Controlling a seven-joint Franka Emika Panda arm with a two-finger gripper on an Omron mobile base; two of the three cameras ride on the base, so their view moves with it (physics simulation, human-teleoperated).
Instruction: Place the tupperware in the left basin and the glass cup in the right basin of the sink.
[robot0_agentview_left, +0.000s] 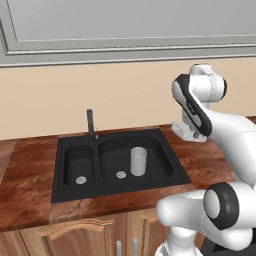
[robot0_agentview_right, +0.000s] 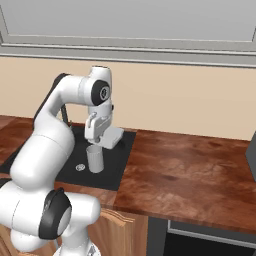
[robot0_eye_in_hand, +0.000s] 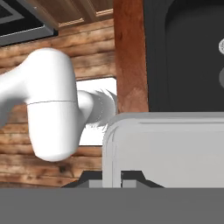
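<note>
While the claw (robot0_eye_in_hand: 121, 178) is pinched on the near rim of the tupperware (robot0_eye_in_hand: 170, 148), that container hangs in the air, its pale tray spreading across the lower half of the hand view. In the left base view it shows as a whitish slab (robot0_agentview_left: 187, 131) under the wrist, above the surface (robot0_agentview_left: 30, 175) just right of the sink (robot0_agentview_left: 120, 192); from the right base view it sits (robot0_agentview_right: 111, 137) over the sink's right rim.

Next out, the cup (robot0_agentview_left: 138, 161) stands upright in the right basin (robot0_agentview_left: 160, 165), beside its silver drain. That half of the job looks done.

Further left, the left basin (robot0_agentview_left: 75, 162) holds nothing but its own drain, and the faucet (robot0_agentview_left: 91, 123) rises behind the divider.

So what remains, by my reading, is carrying the tupperware across the right basin, over or around the cup, to the narrow basin, then lowering and letting go. The cup lies on that path and could be knocked.
</note>
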